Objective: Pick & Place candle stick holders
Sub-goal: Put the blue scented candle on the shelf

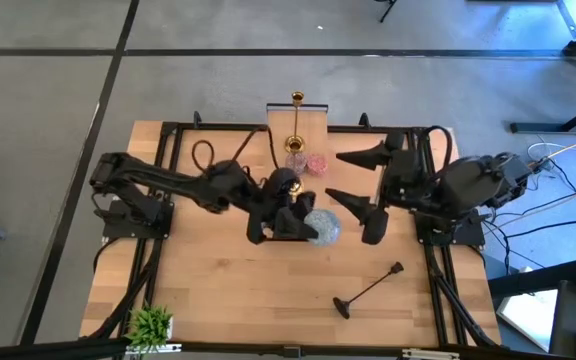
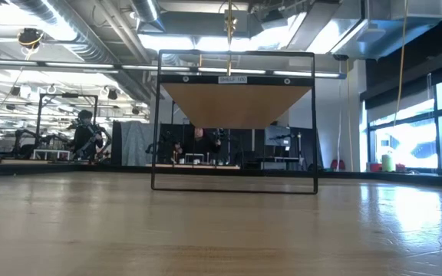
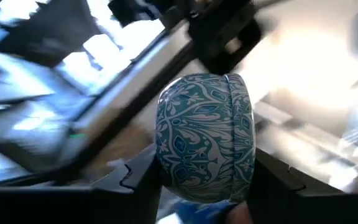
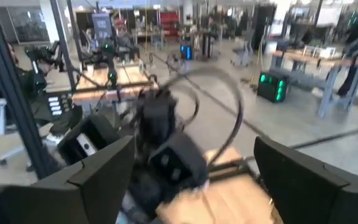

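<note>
High view — left gripper (image 1: 303, 225) pinching round blue patterned cup (image 1: 322, 226) mid-table | right gripper (image 1: 363, 190) spread, empty | advice — keep cup level, lower gently before release.

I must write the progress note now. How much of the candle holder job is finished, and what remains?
Done, it seems: a gold candlestick stands on the raised shelf, with a pink cup and another small cup below it. In hand: the left gripper holds a blue patterned cup at mid-table. Left: the black candlestick lies on the table. The right gripper is open, holding nothing.
</note>
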Robot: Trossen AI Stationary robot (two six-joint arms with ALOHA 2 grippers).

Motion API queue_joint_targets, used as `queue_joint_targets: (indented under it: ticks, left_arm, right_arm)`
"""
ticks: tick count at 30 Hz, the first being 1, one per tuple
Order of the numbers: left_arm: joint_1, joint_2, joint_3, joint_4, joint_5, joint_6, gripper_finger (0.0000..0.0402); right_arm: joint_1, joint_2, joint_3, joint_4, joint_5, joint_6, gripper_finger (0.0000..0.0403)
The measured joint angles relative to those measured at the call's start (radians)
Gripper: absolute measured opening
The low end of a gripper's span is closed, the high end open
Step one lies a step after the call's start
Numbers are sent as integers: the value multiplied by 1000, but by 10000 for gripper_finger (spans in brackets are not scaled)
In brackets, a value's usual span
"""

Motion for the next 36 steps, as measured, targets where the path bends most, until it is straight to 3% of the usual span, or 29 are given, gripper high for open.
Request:
queue_joint_targets:
  ticks: [2, 4, 8, 14, 18, 23, 26, 32, 36]
  left_arm:
    - [5, -49, 0, -175, -20, 142, 175]
    - [6, -109, 0, -370, -101, 275, 175]
    - [-4, -241, 0, -681, -408, 459, 175]
    - [-41, -399, 0, -917, -896, 568, 175]
    - [-72, -475, -52, -963, -1103, 545, 175]
    - [-74, -591, -256, -956, -1135, 362, 175]
    - [-63, -662, -433, -844, -1122, 215, 175]
    - [1, -738, -782, -333, -931, -42, 175]
    - [72, -727, -911, -109, -818, -209, 175]
  right_arm:
    - [0, 0, 0, -38, 0, 43, 332]
    - [0, 0, 0, -78, 0, 83, 332]
    - [0, 0, 0, -141, 0, 147, 332]
    - [-1, 0, 0, -180, 29, 182, 332]
    - [-2, 0, 0, -201, 74, 192, 332]
    - [-2, 0, 0, -221, 141, 199, 332]
    - [-3, 0, 0, -232, 158, 199, 332]
    - [-16, 0, 0, -251, 160, 207, 332]
    - [-27, 0, 0, -280, 158, 234, 332]
